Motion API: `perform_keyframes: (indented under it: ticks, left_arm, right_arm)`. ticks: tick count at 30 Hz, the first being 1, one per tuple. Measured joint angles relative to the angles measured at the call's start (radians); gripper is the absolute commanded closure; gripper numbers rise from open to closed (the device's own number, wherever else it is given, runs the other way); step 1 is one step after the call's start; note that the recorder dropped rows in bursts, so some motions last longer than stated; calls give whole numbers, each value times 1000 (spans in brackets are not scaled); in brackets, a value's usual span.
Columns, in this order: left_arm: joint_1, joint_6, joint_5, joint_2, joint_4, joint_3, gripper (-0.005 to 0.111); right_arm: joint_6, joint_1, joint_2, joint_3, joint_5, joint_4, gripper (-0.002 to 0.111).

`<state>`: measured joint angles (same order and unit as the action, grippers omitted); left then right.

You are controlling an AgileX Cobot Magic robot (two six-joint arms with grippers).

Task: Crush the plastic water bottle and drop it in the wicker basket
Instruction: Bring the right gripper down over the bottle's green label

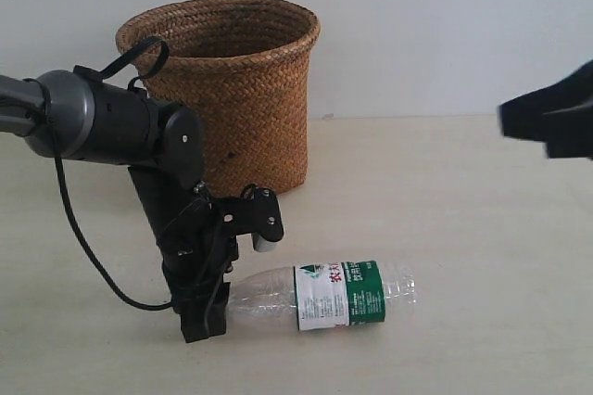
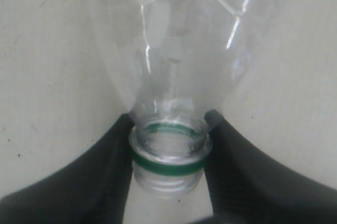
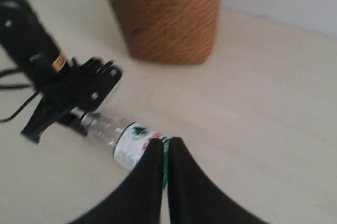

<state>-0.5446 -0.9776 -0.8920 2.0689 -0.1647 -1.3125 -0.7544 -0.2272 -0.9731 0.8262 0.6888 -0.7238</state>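
Note:
The plastic water bottle (image 1: 338,295) lies on its side on the table, uncapped neck toward the left, white-and-green label around its middle. My left gripper (image 1: 206,307) is shut on its neck; in the left wrist view the black fingers (image 2: 105,166) press both sides of the green ring (image 2: 168,167) below the clear body (image 2: 174,50). The wicker basket (image 1: 236,80) stands upright behind them. My right gripper (image 1: 547,121) hangs in the air at the far right, shut on nothing; its wrist view looks down past its tips (image 3: 164,142) onto the bottle (image 3: 124,142) and basket (image 3: 163,13).
The left arm's black cable (image 1: 83,237) loops down to the gripper left of the bottle. A pale wall rises behind the basket. The light wooden tabletop (image 1: 482,256) stretches right of the bottle.

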Motion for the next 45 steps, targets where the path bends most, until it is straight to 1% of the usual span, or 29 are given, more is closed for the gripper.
perform_keyframes:
  ticks: [1,2,4,5,7,9,11,13,15,23,28,32,34,41,45]
  left_arm:
    - [0,0,0,0,0,0,103]
    - [0,0,0,0,-4,0,103]
    - [0,0,0,0,-14,0,103]
    - [0,0,0,0,-17,0,103]
    - [0,0,0,0,-26,0,103]
    - [0,0,0,0,-31,0,103]
    - [0,0,0,0,-41,0,103]
    - [0,0,0,0,-45,0,103]
    - [0,0,0,0,-47,0,103]
    - [0,0,0,0,-51,0,103]
    - [0,0,0,0,-51,0,103]
    - [0,0,0,0,-51,0,103]
    - [0,0,0,0,-51,0,103]
    - [0,0,0,0,-51,0,103]
    - [0,0,0,0,-51,0,103]
  right_arm:
    - [-26,-22,-64,33,36,-2,108]
    - [-61,-60,-188,94,97,-2,108]
    - [-79,-100,-377,179,186,-2,108]
    - [-79,-109,-421,199,207,-2,108]
    - [-79,-121,-581,266,288,2,108]
    - [-79,-121,-670,293,300,2,108]
    - [-73,-121,-710,297,261,2,108]
    - [-36,-121,-716,301,188,4,108]
    - [-15,-121,-716,319,154,4,108]
    - [20,-121,-716,336,100,-14,108]
    - [220,-121,-716,336,57,145,108]
    - [307,-121,-716,336,57,224,108]
    - [326,-121,-718,338,75,235,108]
    - [369,-121,-799,435,258,249,108]
    - [428,-128,-862,491,325,310,108]
